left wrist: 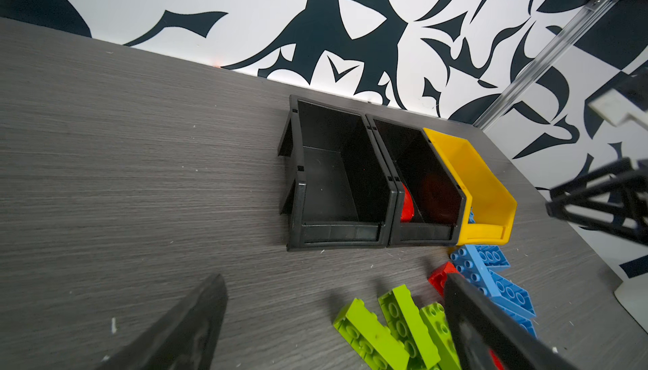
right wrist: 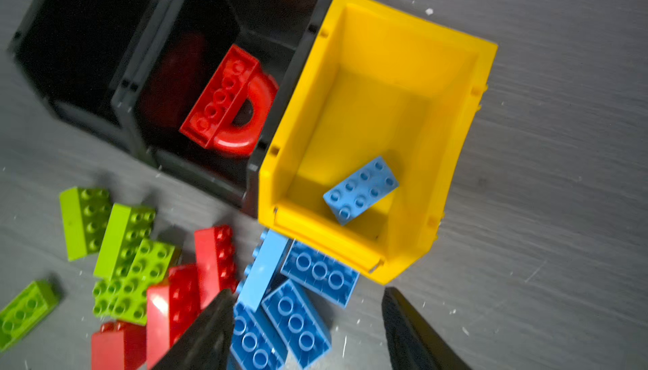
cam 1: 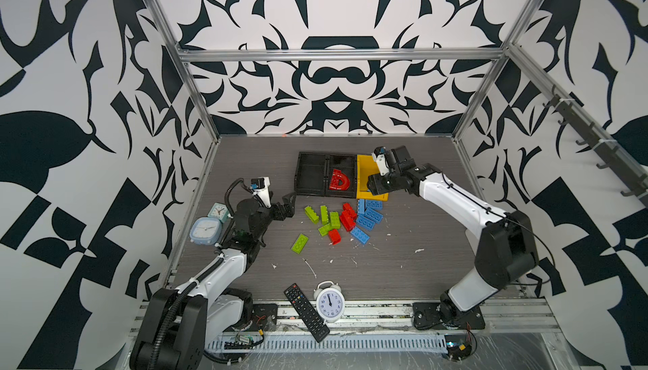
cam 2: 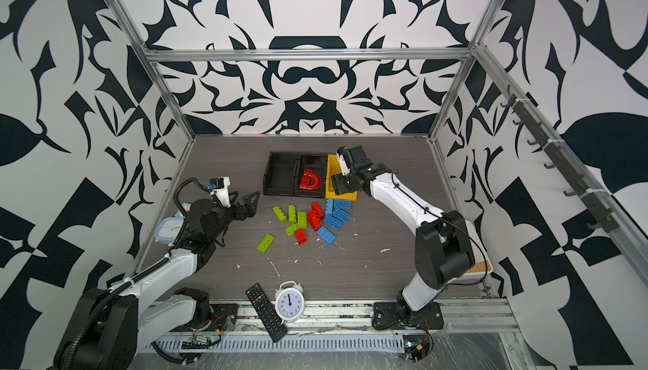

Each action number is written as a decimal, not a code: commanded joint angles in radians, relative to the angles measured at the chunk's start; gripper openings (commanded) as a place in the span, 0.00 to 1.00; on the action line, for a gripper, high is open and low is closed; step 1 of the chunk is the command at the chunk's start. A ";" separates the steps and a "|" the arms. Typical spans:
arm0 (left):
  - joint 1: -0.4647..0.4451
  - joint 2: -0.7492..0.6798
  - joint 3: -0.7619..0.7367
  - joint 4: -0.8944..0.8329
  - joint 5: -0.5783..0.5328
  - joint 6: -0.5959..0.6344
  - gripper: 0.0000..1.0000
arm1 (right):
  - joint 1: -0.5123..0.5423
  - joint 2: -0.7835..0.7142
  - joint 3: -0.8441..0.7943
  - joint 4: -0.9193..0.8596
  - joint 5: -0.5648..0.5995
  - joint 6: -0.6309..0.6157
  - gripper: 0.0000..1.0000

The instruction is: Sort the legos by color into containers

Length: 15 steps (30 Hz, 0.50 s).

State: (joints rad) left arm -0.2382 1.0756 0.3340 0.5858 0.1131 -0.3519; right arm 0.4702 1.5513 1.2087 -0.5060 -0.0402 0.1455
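The worktop [right wrist: 561,140] is matt grey with a fine wood-grain texture. The yellow bin [right wrist: 456,105] and red arch piece [right wrist: 221,98] are smooth, glossy plastic; the black bins [left wrist: 333,238] are shiny plastic too.

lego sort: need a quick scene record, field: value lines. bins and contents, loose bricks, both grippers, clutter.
left black bin: empty
middle black bin: red arch piece
yellow bin: one blue brick
loose on table: green bricks, red bricks, blue bricks, clustered in front of the bins
left gripper: open, empty, beside the green bricks
right gripper: open, empty, over the yellow bin's front edge
clutter: remote, white alarm clock, near edge
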 commanded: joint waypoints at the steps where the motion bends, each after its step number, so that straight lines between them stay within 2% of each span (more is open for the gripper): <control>1: -0.003 -0.012 -0.011 0.008 -0.003 -0.012 0.99 | 0.066 -0.118 -0.113 -0.025 0.021 0.064 0.69; 7: -0.003 -0.005 -0.010 0.010 0.001 -0.012 0.99 | 0.216 -0.225 -0.270 -0.042 0.061 0.161 0.67; 15: -0.003 0.007 -0.010 0.016 0.000 -0.016 0.99 | 0.280 -0.184 -0.352 0.013 0.055 0.194 0.68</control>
State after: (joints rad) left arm -0.2382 1.0756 0.3340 0.5858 0.1131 -0.3527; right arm 0.7403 1.3571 0.8680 -0.5320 0.0032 0.3099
